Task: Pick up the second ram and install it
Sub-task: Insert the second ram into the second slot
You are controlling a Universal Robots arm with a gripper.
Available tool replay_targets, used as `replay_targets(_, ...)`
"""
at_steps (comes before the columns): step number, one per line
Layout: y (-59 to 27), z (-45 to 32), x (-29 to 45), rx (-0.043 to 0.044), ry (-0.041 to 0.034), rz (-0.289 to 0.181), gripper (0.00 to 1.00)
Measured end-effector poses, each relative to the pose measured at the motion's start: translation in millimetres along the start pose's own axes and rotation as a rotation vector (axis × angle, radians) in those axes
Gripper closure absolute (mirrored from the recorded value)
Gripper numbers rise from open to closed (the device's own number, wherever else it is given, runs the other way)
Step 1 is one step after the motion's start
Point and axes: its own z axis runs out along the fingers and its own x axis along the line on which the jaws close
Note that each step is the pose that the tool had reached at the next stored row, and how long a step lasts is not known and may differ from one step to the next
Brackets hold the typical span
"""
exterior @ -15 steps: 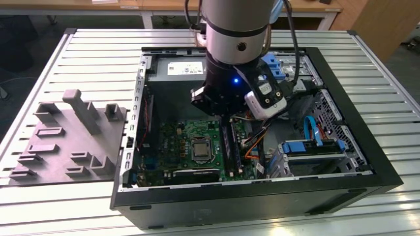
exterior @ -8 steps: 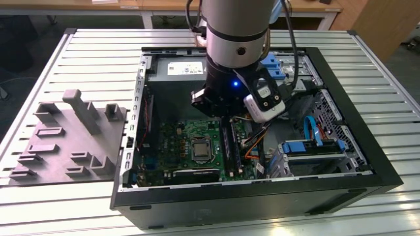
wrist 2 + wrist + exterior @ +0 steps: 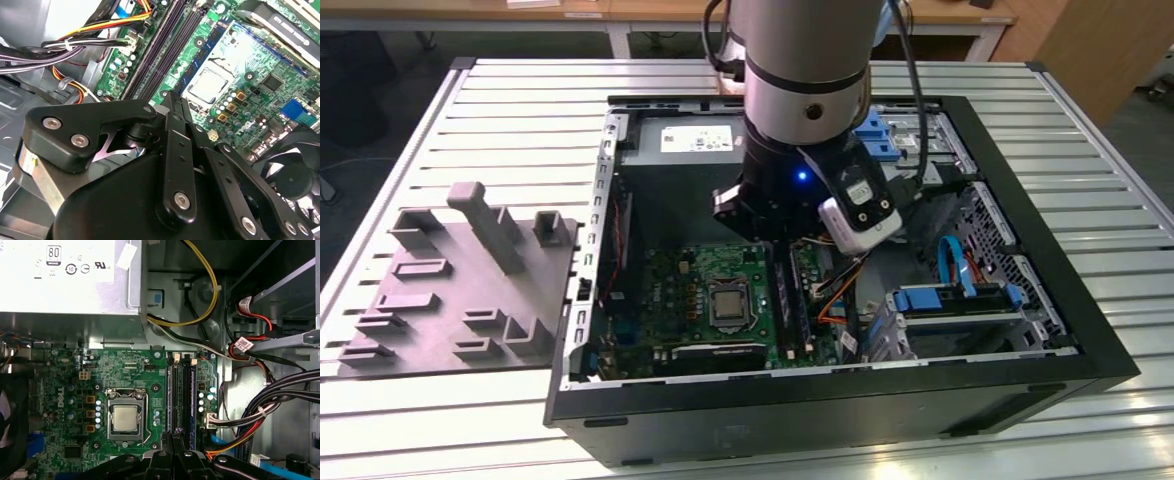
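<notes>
Ram stick (image 3: 204, 56), dark-blue flat circuit board: seated beside square silver processor (image 3: 210, 82); likely light, stiff, fragile. Best held by its long edges. Black gripper (image 3: 171, 96) near processor, jaws together.

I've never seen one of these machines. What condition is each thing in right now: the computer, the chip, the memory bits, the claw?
computer case: lying on its side, panel off, insides exposed.
processor: seated in its socket, no cooler over it.
dark-blue ram stick: standing in a slot beside the processor.
black memory slots: one holds the ram stick.
gripper: down inside the case, over the memory slots.
</notes>
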Motion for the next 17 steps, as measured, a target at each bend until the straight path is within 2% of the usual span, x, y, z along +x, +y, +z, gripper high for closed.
replay_targets(7, 0.0, 1.0, -1.2, -0.0005, -0.0002, 0.0, 0.89)
replay_targets(13, -0.2, 6.6, -1.2, -0.0003, 0.0, 0.0, 0.89)
replay_targets(17, -0.3, 7.7, -5.6, -0.0003, 0.0003, 0.0, 0.89)
